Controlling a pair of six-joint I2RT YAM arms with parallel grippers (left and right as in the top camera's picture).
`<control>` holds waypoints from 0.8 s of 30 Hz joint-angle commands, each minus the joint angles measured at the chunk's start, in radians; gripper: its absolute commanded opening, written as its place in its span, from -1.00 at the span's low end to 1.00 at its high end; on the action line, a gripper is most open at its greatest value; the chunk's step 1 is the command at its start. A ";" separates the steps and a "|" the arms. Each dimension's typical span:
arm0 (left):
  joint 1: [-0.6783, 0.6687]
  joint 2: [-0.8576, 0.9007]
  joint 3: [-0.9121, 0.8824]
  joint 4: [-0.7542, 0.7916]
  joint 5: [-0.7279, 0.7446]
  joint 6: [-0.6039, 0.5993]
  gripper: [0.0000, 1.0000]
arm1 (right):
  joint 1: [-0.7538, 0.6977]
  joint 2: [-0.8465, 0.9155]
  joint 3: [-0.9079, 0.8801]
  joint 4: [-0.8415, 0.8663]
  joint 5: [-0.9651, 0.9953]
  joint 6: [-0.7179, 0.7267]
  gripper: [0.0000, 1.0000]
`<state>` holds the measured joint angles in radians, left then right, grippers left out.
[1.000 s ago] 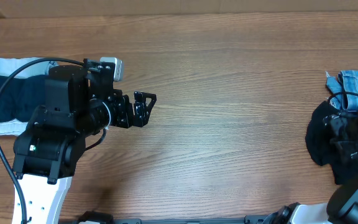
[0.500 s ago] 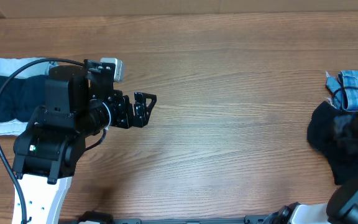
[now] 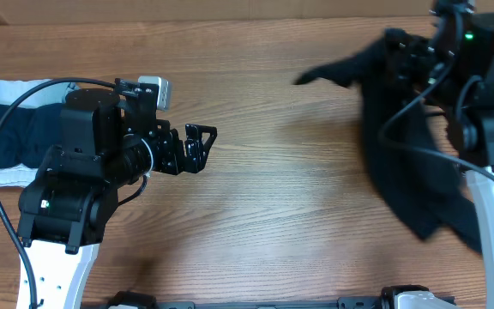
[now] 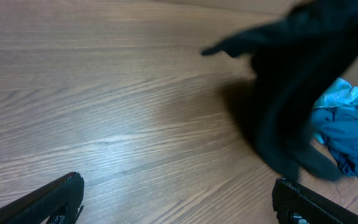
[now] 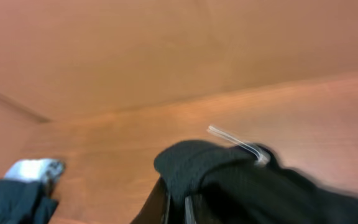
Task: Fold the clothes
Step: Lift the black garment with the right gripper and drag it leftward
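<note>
The black garment (image 3: 401, 146) may slip or land twisted, hanging from one bunched pinch while the left gripper (image 3: 202, 148) hovers at mid-left with jaws spread wide; its long axis runs from near right to far right, where the right gripper (image 3: 408, 53) clamps it, a corner pointing left.

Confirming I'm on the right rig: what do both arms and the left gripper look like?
Left arm: black boxy housings on a white lower link, a looping black cable, one green light. Left gripper: two black fingers, pale block behind. Right arm: same black-over-white build, black cables, two green lights.
</note>
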<state>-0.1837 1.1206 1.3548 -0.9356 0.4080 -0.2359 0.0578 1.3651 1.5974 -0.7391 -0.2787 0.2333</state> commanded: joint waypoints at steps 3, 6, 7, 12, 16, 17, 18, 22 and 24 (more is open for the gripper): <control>-0.002 0.005 0.023 0.005 0.010 -0.007 1.00 | 0.025 -0.010 0.021 0.212 -0.002 -0.063 -0.92; -0.002 0.005 0.023 0.004 0.007 -0.006 1.00 | 0.024 -0.010 0.021 0.218 0.152 -0.063 -0.92; -0.002 0.005 0.023 0.004 0.007 -0.003 1.00 | 0.024 -0.010 0.021 0.215 0.193 -0.063 -0.92; -0.002 0.019 0.023 0.001 0.000 -0.003 1.00 | 0.024 -0.010 0.021 0.195 0.313 -0.055 -0.92; -0.002 0.088 0.023 -0.002 0.043 -0.004 1.00 | 0.026 -0.010 0.021 0.188 0.147 -0.012 -0.92; -0.002 0.116 0.023 -0.002 0.072 -0.003 1.00 | 0.026 -0.010 0.021 0.188 0.158 -0.013 -0.92; -0.002 0.134 0.023 -0.003 0.085 -0.003 1.00 | 0.024 -0.010 0.021 0.189 0.225 -0.013 -0.92; -0.002 0.154 0.023 -0.034 0.099 0.023 1.00 | -0.069 -0.031 0.025 0.185 0.610 -0.025 -0.92; -0.002 0.153 0.023 -0.048 0.099 0.043 1.00 | -0.158 -0.047 0.055 0.187 0.599 -0.024 -0.92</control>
<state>-0.1837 1.2819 1.3560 -0.9699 0.4770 -0.2317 -0.0044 1.3651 1.5970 -0.5690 0.1768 0.2092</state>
